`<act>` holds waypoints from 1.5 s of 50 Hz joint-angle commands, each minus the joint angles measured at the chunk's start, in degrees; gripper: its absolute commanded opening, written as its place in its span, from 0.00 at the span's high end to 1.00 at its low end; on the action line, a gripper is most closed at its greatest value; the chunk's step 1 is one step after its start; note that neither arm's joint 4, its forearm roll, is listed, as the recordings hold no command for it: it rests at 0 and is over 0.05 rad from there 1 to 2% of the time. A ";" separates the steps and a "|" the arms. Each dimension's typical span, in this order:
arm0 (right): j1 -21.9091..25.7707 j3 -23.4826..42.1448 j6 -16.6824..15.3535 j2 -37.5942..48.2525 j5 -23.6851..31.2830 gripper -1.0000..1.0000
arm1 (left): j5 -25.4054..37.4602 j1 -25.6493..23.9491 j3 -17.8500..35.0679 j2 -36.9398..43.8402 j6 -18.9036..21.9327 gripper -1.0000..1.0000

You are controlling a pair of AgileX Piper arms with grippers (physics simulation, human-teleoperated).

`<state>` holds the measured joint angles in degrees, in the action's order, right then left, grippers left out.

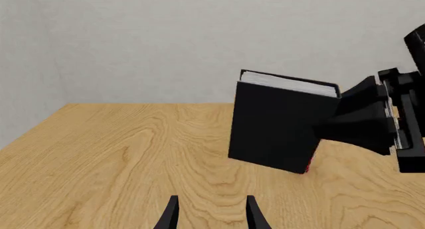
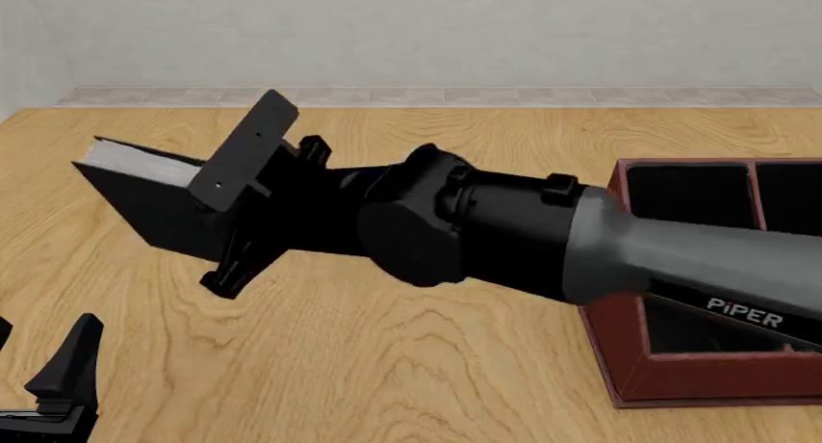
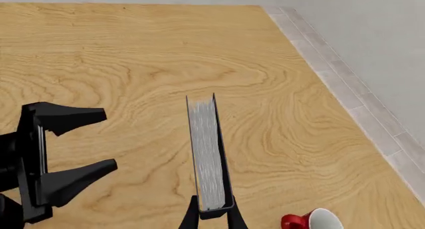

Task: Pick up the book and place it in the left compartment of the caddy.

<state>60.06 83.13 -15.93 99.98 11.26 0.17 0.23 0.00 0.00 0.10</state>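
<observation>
The book (image 2: 135, 197), black-covered with white page edges, is tilted over the left part of the table, and my right gripper (image 2: 216, 226) is shut on it. The right wrist view looks along its page edges (image 3: 207, 149) from between the right gripper's (image 3: 212, 218) fingers. The left wrist view has the book (image 1: 279, 122) held from one side by the right gripper (image 1: 352, 117). My left gripper (image 2: 52, 380) is open and empty near the front left edge, apart from the book. The red-brown caddy (image 2: 668, 377) sits at the right. My right arm crosses its left compartment (image 2: 680, 195).
A red mug (image 3: 312, 221) stands on the table beyond the book, and a sliver of the mug (image 1: 307, 166) peeks from behind the book's lower corner. The open left gripper (image 3: 66, 149) also appears in the right wrist view. A wall and tiled strip border the table's far side.
</observation>
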 commanded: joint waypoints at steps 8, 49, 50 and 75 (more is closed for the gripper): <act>-1.30 -6.36 1.58 -12.88 2.55 1.00 | -0.21 -0.21 0.02 0.07 0.05 0.00; -14.96 -18.47 2.64 -39.88 9.52 1.00 | -0.20 -0.21 0.02 0.07 0.06 0.00; -15.30 -18.76 2.56 -40.24 9.58 1.00 | -0.20 -0.20 0.02 0.07 0.04 0.00; -25.10 -27.03 3.81 -55.86 14.38 1.00 | -0.21 -0.22 0.02 0.07 0.06 0.00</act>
<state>38.69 58.49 -14.08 50.27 24.09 0.17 0.23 0.00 0.00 0.10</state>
